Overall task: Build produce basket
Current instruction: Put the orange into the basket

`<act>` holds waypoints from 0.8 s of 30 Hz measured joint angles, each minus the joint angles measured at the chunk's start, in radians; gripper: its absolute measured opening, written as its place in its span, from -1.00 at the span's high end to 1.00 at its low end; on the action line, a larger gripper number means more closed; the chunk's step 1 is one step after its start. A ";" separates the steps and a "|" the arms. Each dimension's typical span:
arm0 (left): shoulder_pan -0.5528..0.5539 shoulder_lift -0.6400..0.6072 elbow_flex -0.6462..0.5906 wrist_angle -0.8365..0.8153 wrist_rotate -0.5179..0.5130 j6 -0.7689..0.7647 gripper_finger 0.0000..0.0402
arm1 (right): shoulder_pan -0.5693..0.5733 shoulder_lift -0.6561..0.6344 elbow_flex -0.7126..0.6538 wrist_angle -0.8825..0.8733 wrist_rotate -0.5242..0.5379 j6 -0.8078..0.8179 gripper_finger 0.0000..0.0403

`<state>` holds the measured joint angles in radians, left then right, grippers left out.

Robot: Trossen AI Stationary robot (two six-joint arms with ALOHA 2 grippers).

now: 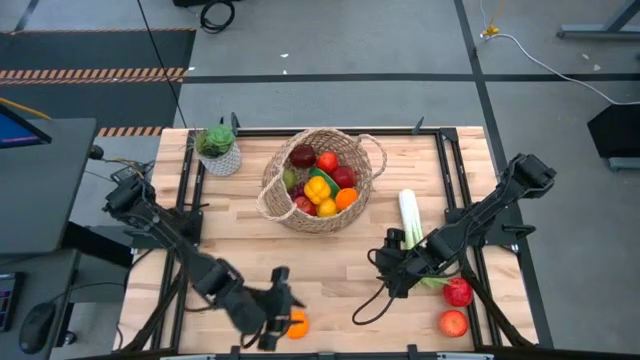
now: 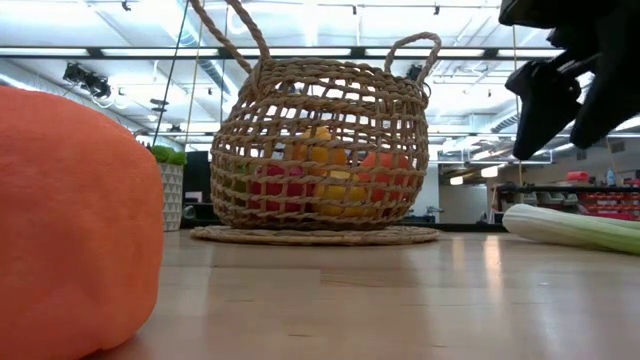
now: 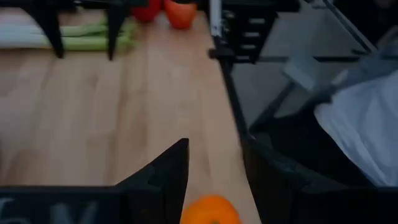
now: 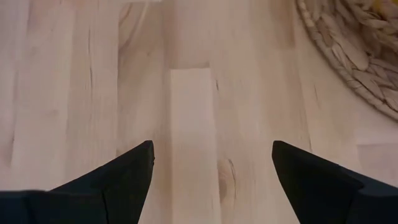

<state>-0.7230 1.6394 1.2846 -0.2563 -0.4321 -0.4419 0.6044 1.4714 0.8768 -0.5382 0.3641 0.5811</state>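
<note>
Your left gripper (image 1: 283,318), part open, hovers above the small orange fruit (image 1: 297,324) at the table's near edge without gripping; right gripper (image 1: 392,268) hangs wide, empty, near the round tan wicker basket (image 1: 320,215).

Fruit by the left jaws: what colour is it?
Orange, a round orange fruit on the table; the high view shows it best.

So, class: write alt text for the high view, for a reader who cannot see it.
A wicker basket of toy produce sits mid-table on a wooden table. The left gripper is by an orange at the front edge; the right gripper, jaws open, hangs near a leek and two apples.
</note>
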 joint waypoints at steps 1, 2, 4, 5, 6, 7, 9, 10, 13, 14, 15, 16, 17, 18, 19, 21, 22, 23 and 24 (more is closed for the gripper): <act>-0.015 0.000 0.000 -0.003 -0.012 0.000 0.20 | 0.000 0.003 0.000 0.000 -0.007 -0.009 -0.64; -0.030 0.001 0.000 -0.005 -0.031 0.000 0.20 | 0.000 0.007 0.000 0.001 -0.013 -0.016 -0.64; -0.052 0.015 0.000 -0.001 -0.070 -0.011 0.20 | -0.003 0.016 0.000 0.003 -0.028 -0.023 -0.64; -0.064 0.027 0.000 -0.006 -0.083 -0.019 0.20 | -0.004 0.017 0.000 0.002 -0.031 -0.024 -0.64; -0.074 0.042 0.000 -0.012 -0.086 -0.030 0.20 | -0.004 0.018 0.000 0.005 -0.034 -0.024 -0.64; -0.083 0.060 0.000 -0.012 -0.088 -0.046 0.20 | -0.004 0.017 0.000 0.007 -0.034 -0.024 -0.64; -0.104 0.101 0.000 -0.013 -0.087 -0.065 0.20 | -0.004 0.017 0.000 0.008 -0.037 -0.025 -0.64; -0.112 0.122 0.000 -0.012 -0.087 -0.071 0.20 | -0.004 0.017 0.000 0.011 -0.038 -0.031 -0.64; -0.126 0.174 0.000 -0.009 -0.085 -0.074 0.20 | -0.009 0.017 0.000 0.033 -0.028 -0.058 -0.64; -0.126 0.186 0.000 -0.007 -0.084 -0.082 0.20 | -0.011 0.017 0.000 0.042 -0.027 -0.060 -0.64; -0.125 0.197 0.000 -0.001 -0.085 -0.107 0.20 | -0.013 0.017 0.000 0.048 -0.026 -0.059 -0.64; -0.124 0.207 0.000 0.002 -0.086 -0.143 0.20 | -0.013 0.017 0.000 0.053 -0.025 -0.058 -0.64; -0.123 0.213 0.000 0.001 -0.080 -0.180 0.20 | -0.012 0.017 0.000 0.054 -0.025 -0.058 -0.64; -0.121 0.220 0.000 0.002 -0.066 -0.210 0.19 | -0.012 0.017 0.000 0.054 -0.026 -0.059 -0.64; -0.120 0.226 0.000 0.005 -0.048 -0.240 0.18 | -0.012 0.017 0.000 0.054 -0.026 -0.060 -0.64; -0.122 0.229 0.000 -0.004 -0.033 -0.284 0.11 | -0.011 0.017 0.000 0.054 -0.037 -0.060 -0.64; -0.123 0.229 0.000 -0.004 -0.031 -0.305 0.07 | -0.011 0.017 0.000 0.053 -0.047 -0.061 -0.63; -0.123 0.229 0.000 -0.002 -0.030 -0.318 0.02 | -0.010 0.017 0.000 0.054 -0.053 -0.061 -0.63; -0.124 0.230 0.000 -0.003 -0.030 -0.329 -0.03 | -0.010 0.017 0.000 0.054 -0.056 -0.061 -0.62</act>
<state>-0.8467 1.8698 1.2850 -0.2588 -0.4618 -0.7713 0.5941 1.4887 0.8768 -0.4841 0.3084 0.5201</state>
